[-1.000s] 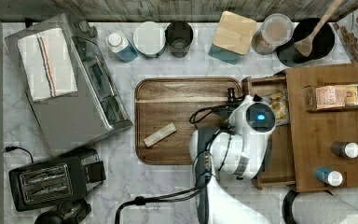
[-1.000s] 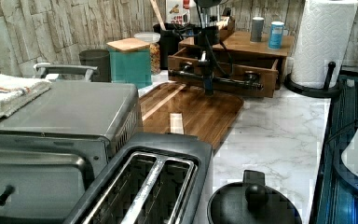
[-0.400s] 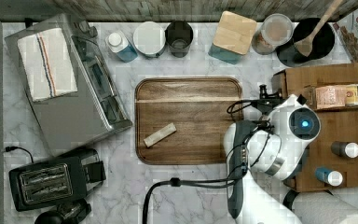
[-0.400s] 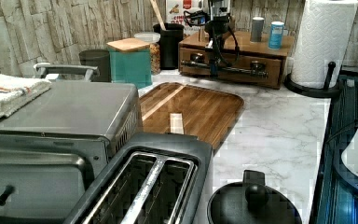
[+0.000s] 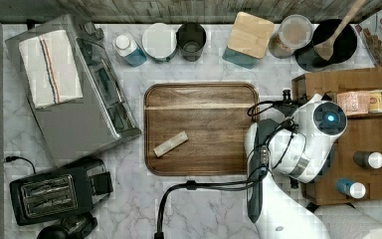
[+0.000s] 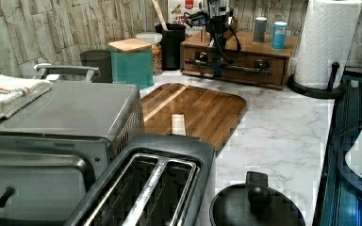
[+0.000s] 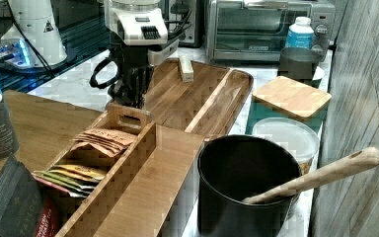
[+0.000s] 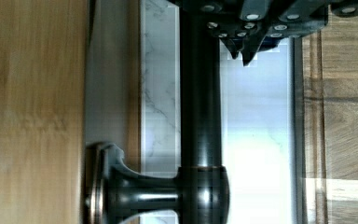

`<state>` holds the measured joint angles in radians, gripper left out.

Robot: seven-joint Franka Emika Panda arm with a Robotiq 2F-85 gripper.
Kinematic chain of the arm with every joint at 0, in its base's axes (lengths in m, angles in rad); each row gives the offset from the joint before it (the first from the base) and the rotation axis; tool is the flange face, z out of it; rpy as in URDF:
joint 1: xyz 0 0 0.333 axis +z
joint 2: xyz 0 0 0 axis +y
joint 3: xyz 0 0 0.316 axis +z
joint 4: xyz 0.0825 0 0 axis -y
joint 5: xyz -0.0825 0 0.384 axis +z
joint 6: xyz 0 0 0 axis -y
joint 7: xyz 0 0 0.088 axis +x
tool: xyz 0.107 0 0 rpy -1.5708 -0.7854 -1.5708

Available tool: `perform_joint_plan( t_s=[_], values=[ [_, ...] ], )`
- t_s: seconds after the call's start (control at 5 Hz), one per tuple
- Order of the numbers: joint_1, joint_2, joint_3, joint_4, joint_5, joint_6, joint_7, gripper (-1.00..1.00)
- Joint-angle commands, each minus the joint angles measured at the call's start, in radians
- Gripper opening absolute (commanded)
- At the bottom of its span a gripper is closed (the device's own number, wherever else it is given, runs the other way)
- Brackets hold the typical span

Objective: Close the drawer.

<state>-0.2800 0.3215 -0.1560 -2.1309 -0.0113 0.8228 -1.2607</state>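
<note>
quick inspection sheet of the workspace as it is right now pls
surface: marble counter, a wooden tray on it holding a small wooden block.
job's things: drawer front sits flush with the cabinet, its bar handle dark.
clutter: toaster oven with a folded towel, toaster, teal canister, black pot with a wooden spoon, tea bags, paper towel roll.
grippers: gripper beside the handle; jaws state cannot be told.
cables: black cable along the arm.
surroundings: wood plank wall.
</note>
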Motion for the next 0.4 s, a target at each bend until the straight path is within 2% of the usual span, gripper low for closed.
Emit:
perform_joint_plan(
  t_s=[0.2, 0.4],
  values=[
    [-0.103, 0.050, -0.120, 0.218, -0.082, 0.038, 0.035, -1.00],
    [-0.102, 0.051, -0.121, 0.218, -0.081, 0.038, 0.035, -1.00]
  ],
)
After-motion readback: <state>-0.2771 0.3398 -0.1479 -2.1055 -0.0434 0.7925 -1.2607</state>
